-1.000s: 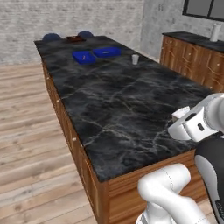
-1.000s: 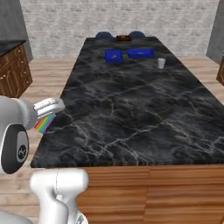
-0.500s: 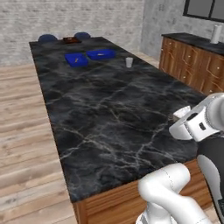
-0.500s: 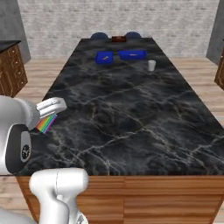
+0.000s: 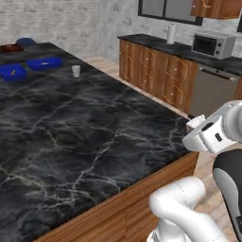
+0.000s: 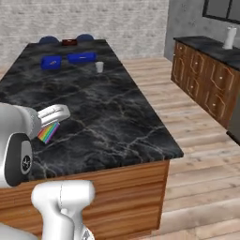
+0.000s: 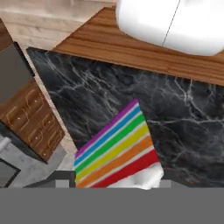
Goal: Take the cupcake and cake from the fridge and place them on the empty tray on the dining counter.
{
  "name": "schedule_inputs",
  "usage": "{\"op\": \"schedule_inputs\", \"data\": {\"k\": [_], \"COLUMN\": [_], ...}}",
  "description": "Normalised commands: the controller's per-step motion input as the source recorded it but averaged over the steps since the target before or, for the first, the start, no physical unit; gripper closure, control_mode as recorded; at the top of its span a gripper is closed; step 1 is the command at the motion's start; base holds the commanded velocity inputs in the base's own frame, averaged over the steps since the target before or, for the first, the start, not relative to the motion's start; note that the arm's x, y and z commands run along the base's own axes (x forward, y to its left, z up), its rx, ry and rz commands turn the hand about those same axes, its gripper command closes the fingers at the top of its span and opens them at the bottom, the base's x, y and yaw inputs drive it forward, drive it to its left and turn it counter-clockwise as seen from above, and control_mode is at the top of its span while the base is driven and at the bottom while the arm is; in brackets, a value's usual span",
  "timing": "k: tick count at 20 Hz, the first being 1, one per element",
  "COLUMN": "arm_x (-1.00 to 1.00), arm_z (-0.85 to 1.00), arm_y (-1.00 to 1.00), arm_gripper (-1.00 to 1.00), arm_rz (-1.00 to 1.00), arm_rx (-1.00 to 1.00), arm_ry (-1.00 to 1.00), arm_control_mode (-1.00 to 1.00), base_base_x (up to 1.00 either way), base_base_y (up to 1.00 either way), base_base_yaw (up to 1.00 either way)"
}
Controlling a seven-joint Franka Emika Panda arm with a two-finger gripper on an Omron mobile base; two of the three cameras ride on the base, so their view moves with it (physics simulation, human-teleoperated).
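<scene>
My gripper [image 6: 47, 128] is shut on the cake [image 6: 47, 133], a wedge-shaped slice with rainbow stripes on its side. It hangs just above the near left part of the dining counter [image 6: 108, 112], a black island with white veins. In the hand view the cake [image 7: 114, 151] fills the space between the gripper [image 7: 116, 180] finger tips, over the counter's edge [image 7: 183, 109]. The dark reddish-brown tray [image 6: 69, 42] lies at the counter's far end, also seen far left [image 5: 10, 47]. The cupcake and the fridge are out of view.
Two blue trays [image 6: 50, 61] [image 6: 81, 57] and a small white cup [image 6: 99, 67] sit short of the brown tray. Blue seats [image 6: 85, 37] stand past the far end. Wooden wall cabinets [image 5: 160, 78] with a microwave [image 5: 210, 45] line the right, across a wooden floor strip.
The whole picture has shifted: the base has moved and turned, so the counter lies further left and the wall cabinets show. The cake stays in the gripper.
</scene>
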Motion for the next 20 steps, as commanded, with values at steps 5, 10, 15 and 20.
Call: {"op": "schedule_inputs", "data": {"k": [5, 10, 15, 20], "arm_x": [0.0, 0.0, 0.0, 0.0], "arm_z": [0.0, 0.0, 0.0, 0.0], "arm_y": [0.0, 0.0, 0.0, 0.0], "arm_gripper": [1.0, 1.0, 1.0, 1.0], "arm_rz": [0.0, 0.0, 0.0, 0.0], "arm_rx": [0.0, 0.0, 0.0, 0.0], "arm_ry": [0.0, 0.0, 0.0, 0.0], "arm_control_mode": [1.0, 1.0, 1.0, 1.0], "base_base_x": [0.27, 0.46, 0.75, 0.98], "base_base_y": [-1.0, -1.0, -0.91, -0.67], "base_base_yaw": [-0.69, -0.58, -0.35, -0.16]}}
